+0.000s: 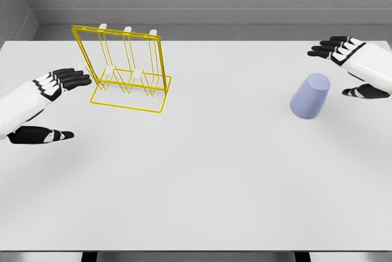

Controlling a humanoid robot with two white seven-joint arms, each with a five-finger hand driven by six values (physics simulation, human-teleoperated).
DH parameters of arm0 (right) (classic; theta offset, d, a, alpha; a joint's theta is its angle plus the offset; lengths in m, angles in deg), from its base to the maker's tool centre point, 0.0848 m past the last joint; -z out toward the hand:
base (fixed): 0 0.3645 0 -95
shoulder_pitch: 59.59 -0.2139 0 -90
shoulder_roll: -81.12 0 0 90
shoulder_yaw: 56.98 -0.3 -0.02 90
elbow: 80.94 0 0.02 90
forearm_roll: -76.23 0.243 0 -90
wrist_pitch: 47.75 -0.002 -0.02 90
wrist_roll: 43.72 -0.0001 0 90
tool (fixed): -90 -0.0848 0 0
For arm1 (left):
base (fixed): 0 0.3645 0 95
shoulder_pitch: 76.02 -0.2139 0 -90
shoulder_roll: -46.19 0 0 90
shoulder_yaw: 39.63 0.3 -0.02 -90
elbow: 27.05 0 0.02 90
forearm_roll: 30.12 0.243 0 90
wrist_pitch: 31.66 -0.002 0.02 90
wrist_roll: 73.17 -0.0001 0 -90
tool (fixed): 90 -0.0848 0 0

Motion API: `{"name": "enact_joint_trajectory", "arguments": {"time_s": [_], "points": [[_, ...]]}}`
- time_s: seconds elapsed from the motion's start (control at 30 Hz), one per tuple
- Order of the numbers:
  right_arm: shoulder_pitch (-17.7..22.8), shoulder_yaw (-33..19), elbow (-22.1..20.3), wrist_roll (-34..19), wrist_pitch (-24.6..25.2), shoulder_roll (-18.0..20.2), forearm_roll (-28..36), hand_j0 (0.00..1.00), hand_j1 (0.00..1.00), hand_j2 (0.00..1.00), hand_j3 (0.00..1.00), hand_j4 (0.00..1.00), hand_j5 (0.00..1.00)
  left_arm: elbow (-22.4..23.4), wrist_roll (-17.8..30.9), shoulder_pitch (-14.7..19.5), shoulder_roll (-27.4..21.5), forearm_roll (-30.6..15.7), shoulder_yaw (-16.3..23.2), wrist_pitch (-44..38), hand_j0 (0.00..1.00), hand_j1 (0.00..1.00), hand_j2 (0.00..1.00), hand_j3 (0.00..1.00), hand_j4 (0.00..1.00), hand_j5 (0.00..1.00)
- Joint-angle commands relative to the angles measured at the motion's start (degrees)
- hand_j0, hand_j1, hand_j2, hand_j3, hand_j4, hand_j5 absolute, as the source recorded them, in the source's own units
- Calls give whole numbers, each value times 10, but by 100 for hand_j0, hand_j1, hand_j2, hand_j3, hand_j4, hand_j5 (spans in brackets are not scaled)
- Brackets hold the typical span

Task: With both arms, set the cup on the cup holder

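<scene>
So, look at your right hand [350, 66] first, because the cup [310, 95] is right next to it. The cup sits on the table [214, 170] just to the inside of that hand, between the spread top fingers and the thumb lower down, but nothing is touching it. The hand is open and holds nothing. The cup looks tipped, with its narrow flat end pointing up and toward the hand and its wide end pointing down and away, so its long line runs slanted, not straight up. Your left hand [49, 106] is far away from the cup, on the other side of the table. It is open too, with fingers stretched out and the thumb low, and it holds nothing. What it does sit near is the cup holder [125, 69], the yellow wire rack with white pegs, which stands just off its fingertips. So the right hand is the one that can reach the cup, and the left hand is the one close to the rack. I think the cup has to go all the way across from one side to the other, so you may need to pass it or steady the rack.
</scene>
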Motion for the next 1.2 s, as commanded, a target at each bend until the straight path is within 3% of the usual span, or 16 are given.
{"name": "enact_joint_trajectory", "arguments": {"time_s": [0.0,0.2,0.23,0.3,0.33,0.37,0.5,0.67,0.73,0.83,0.97,1.07,1.17], "points": [[0,5,4,-1,0,4,3,100,100,100,100,100,100,0,-1,0,2,-3,-1,0,100,100,100,100,100,100],[-3,17,9,7,0,7,12,100,100,100,100,100,100,1,-1,17,35,-5,-8,0,100,100,100,100,100,100],[-9,5,9,-21,0,14,12,100,100,100,100,100,100,1,-1,16,35,-5,-8,0,100,100,100,100,100,100],[-38,-14,5,-196,0,7,45,100,100,100,100,100,100,1,-1,15,36,-5,-8,0,100,100,100,100,100,100],[-54,-14,3,-254,0,6,54,100,100,100,100,100,100,1,-1,15,36,-5,-8,0,100,100,100,100,100,100],[-75,-14,3,-278,0,5,54,100,100,100,100,100,100,1,-1,11,35,-4,-7,0,100,100,100,100,100,100],[-111,-7,3,-278,0,-13,29,100,100,100,100,100,100,1,-1,7,36,-2,1,0,100,100,100,100,100,100],[-160,60,12,-278,0,-38,-6,100,100,100,100,100,100,1,-4,8,45,-9,23,0,100,100,100,100,100,100],[-174,85,32,-278,0,-48,-25,100,100,100,100,100,100,1,-3,11,44,-74,60,0,100,100,100,100,100,100],[-202,133,88,-278,0,-67,-46,100,100,100,100,100,100,1,-2,11,38,-124,107,0,100,100,100,100,100,100],[-202,135,94,-278,0,-71,-83,99,99,99,99,99,99,1,-1,12,30,-133,129,0,100,100,100,100,100,100],[-203,134,91,-278,0,-75,-88,99,99,99,99,99,99,1,53,15,13,-212,160,0,100,100,100,100,100,100],[-209,134,89,-278,0,-86,-99,99,99,99,99,99,99,1,57,15,3,-251,170,0,100,100,100,100,100,100]]}}
